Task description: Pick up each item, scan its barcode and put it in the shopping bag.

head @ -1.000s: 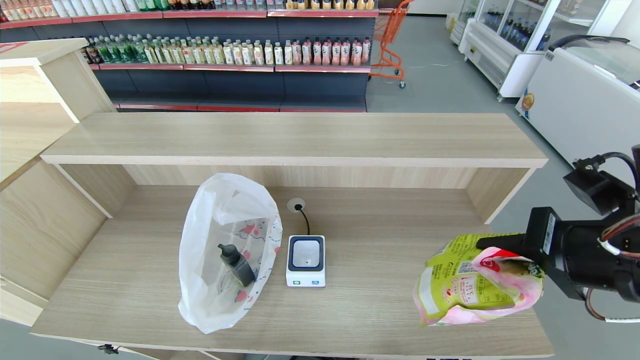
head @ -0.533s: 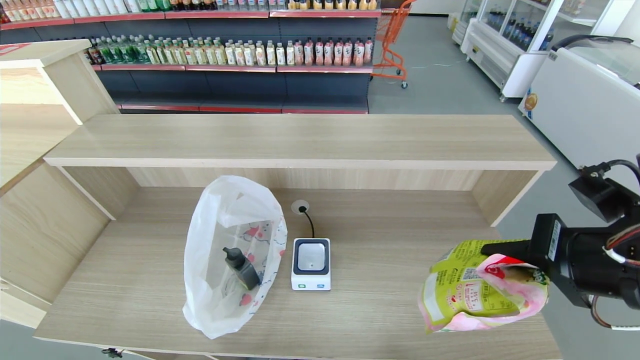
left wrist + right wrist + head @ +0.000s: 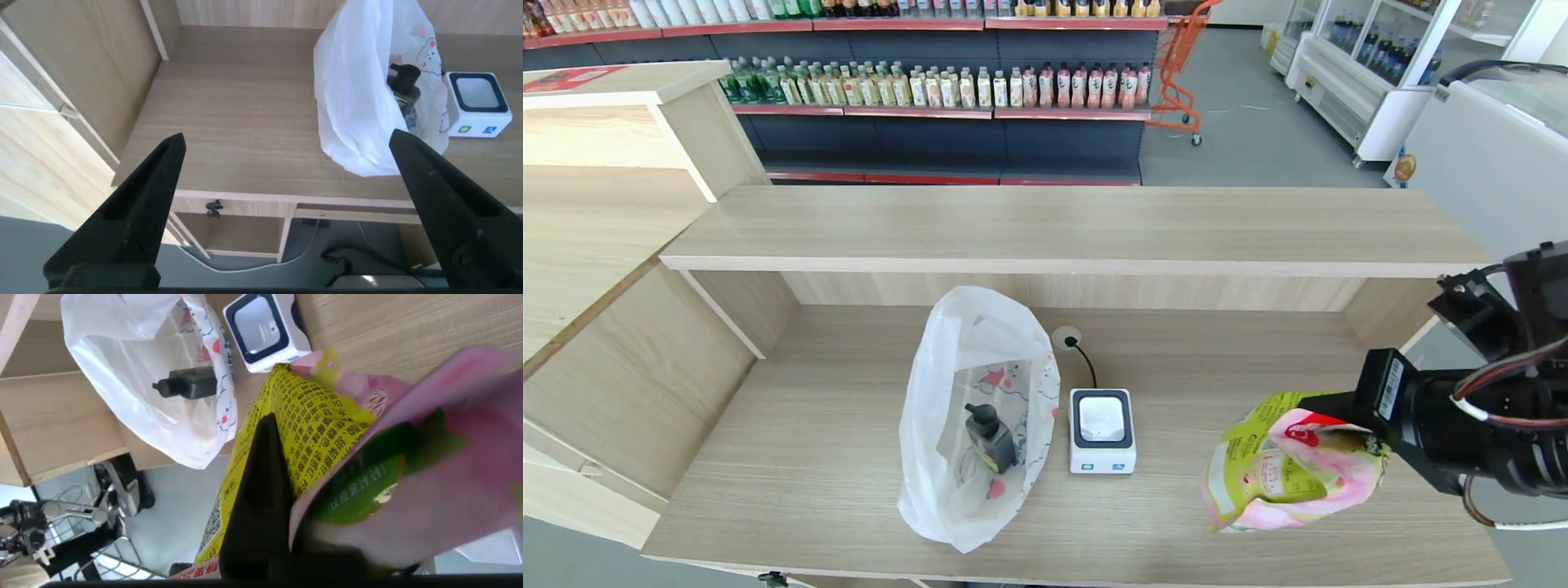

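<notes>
Snack pouch [image 3: 1290, 469] hangs pinched by its top edge in the right gripper [image 3: 1319, 406], above the worktop's [image 3: 833, 457] right end. It looks soft, crinkly, probably light — the sealed edge seems the firmest hold. Left gripper [image 3: 288, 139] gapes wide.

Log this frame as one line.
right gripper: shut on snack pouch, over counter, right of scanner | left gripper: open | shopping bag: upright, dark bottle inside | snack pouch not yet bagged

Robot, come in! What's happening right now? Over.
Right gripper shut on green-and-pink pouch, held over the counter, right end. Left gripper open, empty. Dark bottle already in shopping bag. Nothing between pouch and scanner.
</notes>
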Robot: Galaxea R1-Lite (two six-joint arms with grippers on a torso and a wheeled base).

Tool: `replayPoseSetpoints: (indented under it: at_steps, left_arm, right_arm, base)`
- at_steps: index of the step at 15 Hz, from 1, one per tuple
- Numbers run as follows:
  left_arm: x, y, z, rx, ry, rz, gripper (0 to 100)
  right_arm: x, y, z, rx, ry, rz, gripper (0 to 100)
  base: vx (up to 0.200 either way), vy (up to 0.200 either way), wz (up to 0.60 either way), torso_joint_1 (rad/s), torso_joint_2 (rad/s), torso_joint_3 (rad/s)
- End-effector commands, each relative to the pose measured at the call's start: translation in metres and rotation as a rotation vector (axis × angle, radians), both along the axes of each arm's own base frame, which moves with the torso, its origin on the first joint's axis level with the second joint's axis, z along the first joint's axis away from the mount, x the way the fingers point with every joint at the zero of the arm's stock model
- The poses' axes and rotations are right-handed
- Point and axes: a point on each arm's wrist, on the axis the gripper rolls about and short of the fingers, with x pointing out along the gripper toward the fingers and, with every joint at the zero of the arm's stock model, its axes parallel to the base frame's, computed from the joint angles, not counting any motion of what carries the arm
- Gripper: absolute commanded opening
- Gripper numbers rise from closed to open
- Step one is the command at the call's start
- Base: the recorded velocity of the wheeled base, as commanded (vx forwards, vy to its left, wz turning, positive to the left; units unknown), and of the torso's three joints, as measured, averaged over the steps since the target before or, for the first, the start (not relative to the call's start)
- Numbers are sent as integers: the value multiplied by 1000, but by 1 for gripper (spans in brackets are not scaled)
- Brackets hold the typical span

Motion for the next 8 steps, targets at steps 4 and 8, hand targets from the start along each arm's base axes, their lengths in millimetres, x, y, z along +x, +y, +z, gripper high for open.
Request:
replayPoseSetpoints:
  at_steps: [4, 8]
  left_arm:
    - [0, 0, 0, -1, 1, 0, 100]
    - [0, 0, 0, -1, 1, 0, 100]
  right_arm:
    - [44, 23, -15, -14, 89, -52, 0]
    - [87, 45, -40, -68, 181, -122, 0]
  base:
    - [0, 50, 0, 1, 2, 2]
    - [0, 0, 0, 0, 0, 0]
